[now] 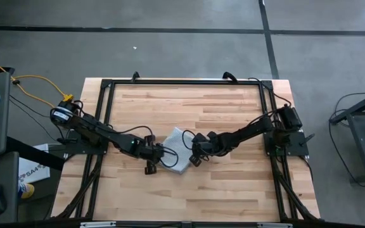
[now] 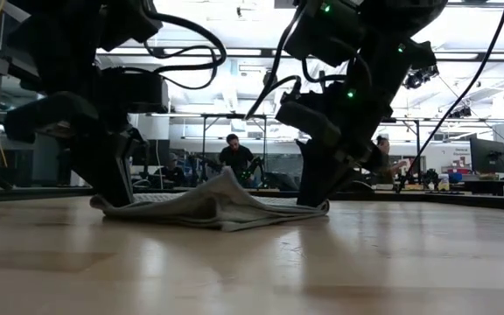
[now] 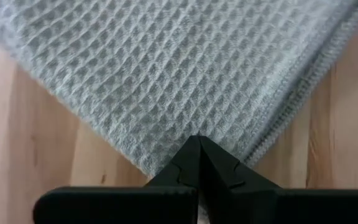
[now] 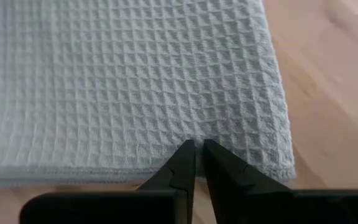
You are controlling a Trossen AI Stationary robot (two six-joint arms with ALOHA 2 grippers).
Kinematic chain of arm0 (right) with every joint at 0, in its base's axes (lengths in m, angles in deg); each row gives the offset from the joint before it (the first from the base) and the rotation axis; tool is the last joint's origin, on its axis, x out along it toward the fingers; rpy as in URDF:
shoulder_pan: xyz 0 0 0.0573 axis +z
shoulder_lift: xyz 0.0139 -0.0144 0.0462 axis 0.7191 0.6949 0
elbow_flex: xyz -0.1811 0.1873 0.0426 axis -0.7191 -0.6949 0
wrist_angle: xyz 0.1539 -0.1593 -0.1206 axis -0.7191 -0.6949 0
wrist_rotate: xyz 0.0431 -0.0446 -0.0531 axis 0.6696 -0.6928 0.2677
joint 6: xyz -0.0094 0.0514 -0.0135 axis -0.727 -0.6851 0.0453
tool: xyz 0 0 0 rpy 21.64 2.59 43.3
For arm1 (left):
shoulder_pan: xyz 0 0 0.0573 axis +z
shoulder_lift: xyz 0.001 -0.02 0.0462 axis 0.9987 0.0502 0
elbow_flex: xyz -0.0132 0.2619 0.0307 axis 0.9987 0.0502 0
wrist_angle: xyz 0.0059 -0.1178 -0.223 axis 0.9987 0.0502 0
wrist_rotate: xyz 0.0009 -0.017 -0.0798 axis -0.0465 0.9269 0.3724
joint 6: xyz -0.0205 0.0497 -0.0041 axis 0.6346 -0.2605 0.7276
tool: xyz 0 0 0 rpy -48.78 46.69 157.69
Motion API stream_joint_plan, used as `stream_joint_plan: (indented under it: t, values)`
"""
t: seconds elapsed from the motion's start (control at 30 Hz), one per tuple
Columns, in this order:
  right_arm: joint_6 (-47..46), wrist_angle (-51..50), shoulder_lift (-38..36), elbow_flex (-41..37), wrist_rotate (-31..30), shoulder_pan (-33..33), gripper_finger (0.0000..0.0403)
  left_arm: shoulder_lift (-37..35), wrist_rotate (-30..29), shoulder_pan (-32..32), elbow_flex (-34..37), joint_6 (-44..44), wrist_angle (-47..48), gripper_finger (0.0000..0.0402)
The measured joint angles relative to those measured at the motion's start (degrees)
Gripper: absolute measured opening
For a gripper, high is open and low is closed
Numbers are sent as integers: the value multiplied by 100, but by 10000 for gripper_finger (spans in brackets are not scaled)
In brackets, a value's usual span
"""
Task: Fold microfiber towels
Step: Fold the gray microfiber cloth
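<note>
— Two grippers were at the towel [image 1: 179,151] when you stopped, one at each side. The towel lay near the middle of the table [image 1: 233,107], already folded small, and turned like a diamond against the table edges. From the top view its long axis ran from the far-left corner to the near-right corner, I think, but the shape was close to square, so I was not sure.

— Which arm was nearer, and how did the fingers stand?

— Both were touching or almost touching. The left gripper [image 1: 161,152] sat at the left side, and in its wrist view its fingers [image 3: 199,163] were pressed fully together, with the tips right at a corner of the cloth [image 3: 185,74]; the towel spread away ahead of them. I could not see cloth between them, but I judged it held the corner in a thin pinch. The right gripper [image 1: 195,154] sat at the right side. Its fingers [image 4: 186,163] were nearly together, with only a thin gap, and the tips met the edge of the towel [image 4: 135,81] close to one corner. You possibly had a thin pinch of the edge there, but I could not tell.

— And from table height?

— The towel [image 2: 217,206] lay low between the two arms, with a small ridge raised in the middle.
</note>
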Motion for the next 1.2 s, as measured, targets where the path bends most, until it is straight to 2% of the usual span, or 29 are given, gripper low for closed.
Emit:
stream_joint_plan:
  t: [0.27, 0.67, 1.2]
  values:
    - [380, -13, 0, 0, -55, -253, 28, 204, 338, 2, -5, 147, -573, 0]
    - [1000, 71, 4, -4, -1, -671, 28, 747, 382, 0, -17, 149, -1825, 0]
    - [1521, 521, 15, -11, 115, -933, 28, 664, 382, 0, -96, -8, -2049, 0]
